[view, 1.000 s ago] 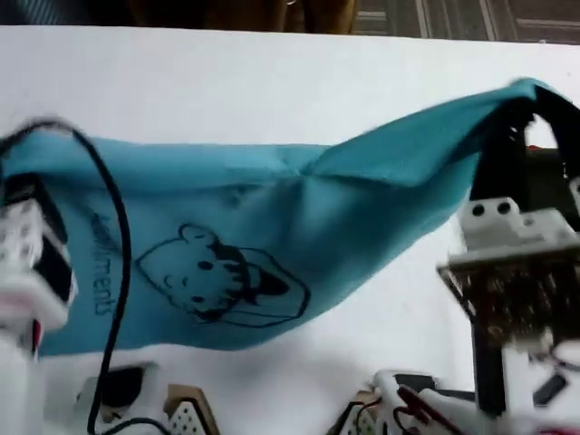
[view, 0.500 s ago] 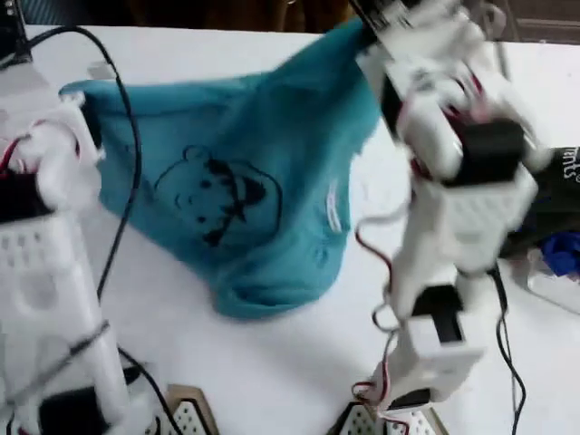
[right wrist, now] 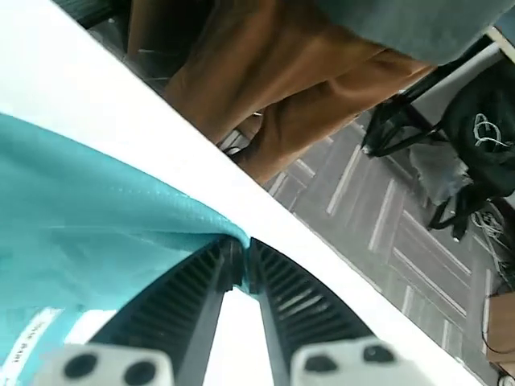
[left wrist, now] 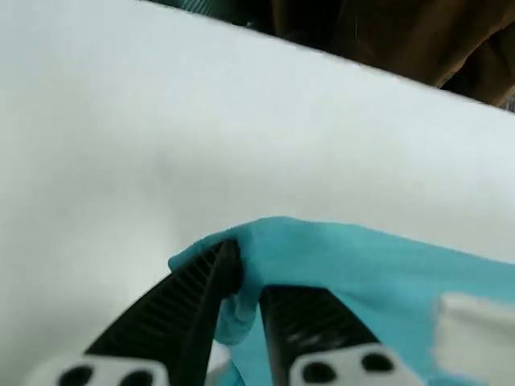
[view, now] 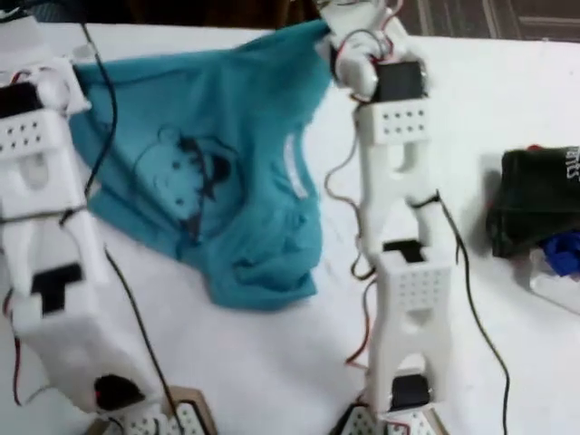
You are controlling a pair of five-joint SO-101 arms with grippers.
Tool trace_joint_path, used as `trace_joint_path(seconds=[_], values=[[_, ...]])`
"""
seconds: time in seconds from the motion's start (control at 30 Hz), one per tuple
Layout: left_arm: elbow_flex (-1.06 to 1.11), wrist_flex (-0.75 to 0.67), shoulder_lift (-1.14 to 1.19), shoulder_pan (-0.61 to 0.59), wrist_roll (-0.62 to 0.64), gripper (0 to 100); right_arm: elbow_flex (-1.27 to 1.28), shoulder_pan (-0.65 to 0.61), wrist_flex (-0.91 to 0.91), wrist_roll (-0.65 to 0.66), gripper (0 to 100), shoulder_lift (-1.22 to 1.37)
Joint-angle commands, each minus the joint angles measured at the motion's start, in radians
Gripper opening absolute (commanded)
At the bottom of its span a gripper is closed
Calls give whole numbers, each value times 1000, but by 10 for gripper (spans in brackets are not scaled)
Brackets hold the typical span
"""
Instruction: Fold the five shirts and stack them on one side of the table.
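Note:
A teal shirt (view: 217,172) with a black cartoon print hangs stretched between both arms at the far side of the white table, its lower part bunched on the tabletop. My left gripper (left wrist: 245,277) is shut on one teal corner (left wrist: 322,257) at the far left. My right gripper (right wrist: 239,257) is shut on the other corner (right wrist: 121,217) near the table's far edge, at top centre of the high view. A folded dark green shirt (view: 535,199) lies at the right side of the table.
A blue item (view: 562,254) sits beside the dark shirt at the right edge. Cables trail along both arms. The white table (view: 272,372) is bare in the near middle. Beyond the far edge, a person's brown trousers (right wrist: 265,88) and a dark bag (right wrist: 483,129) show.
Both arms have swung toward the far side of the table, carrying the teal shirt from a wide low spread to hanging at the back. The right arm moved left and extended.

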Motion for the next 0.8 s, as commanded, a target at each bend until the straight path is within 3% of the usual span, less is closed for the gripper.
trace_joint_path(seconds=[0.0, 0.27, 0.37, 0.53, 0.77], values=[[-262, 166, 115, 25, -58, 31, -17, -24, 101, -8, 16, -35], [-670, 635, 278, 31, -255, 28, -17, -93, 444, 0, 17, -136], [-691, 655, 275, -8, -308, 28, -12, -120, 516, 0, 17, -179], [-539, 655, 184, -17, -377, 28, 78, -142, 522, -5, 17, -239], [-18, 652, -92, 32, -483, 28, 517, -214, 522, -8, 17, -481]])
